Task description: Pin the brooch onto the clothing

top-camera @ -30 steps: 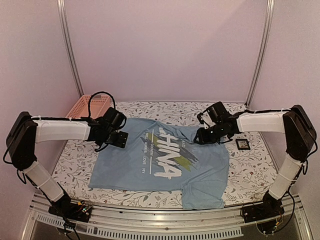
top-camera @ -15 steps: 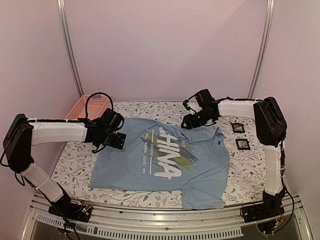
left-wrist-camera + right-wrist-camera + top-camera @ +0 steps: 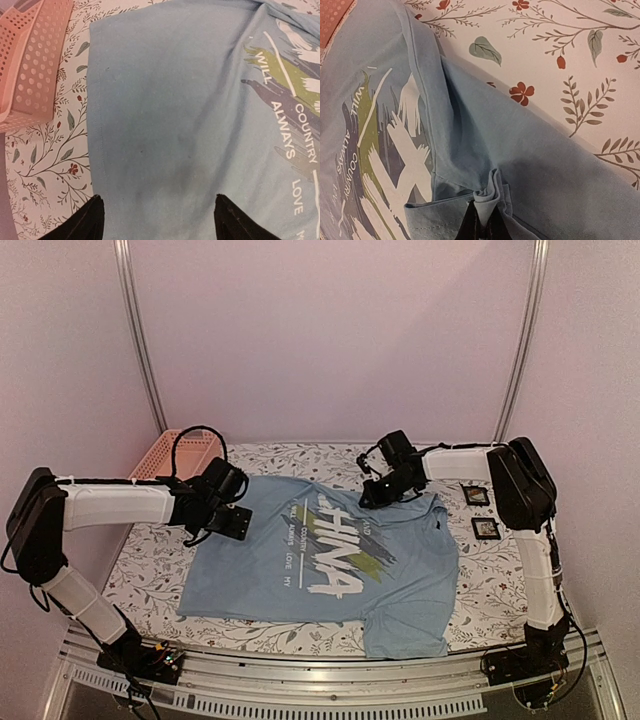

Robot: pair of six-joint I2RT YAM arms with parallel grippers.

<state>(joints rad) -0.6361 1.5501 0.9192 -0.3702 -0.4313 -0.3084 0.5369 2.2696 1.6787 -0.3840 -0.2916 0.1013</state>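
A fold of the T-shirt is now grasped by the right gripper, closed on it, while the left gripper is held wide; pinning is not begun.

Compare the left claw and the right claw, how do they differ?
The left claw is open and holds nothing; the right claw is shut on a bunched fold of the T-shirt. The left claw is at the shirt's plain edge near the pink basket; the right claw is at its far edge. Both are over the shirt.

Left hand spread, right hand seemingly pinched
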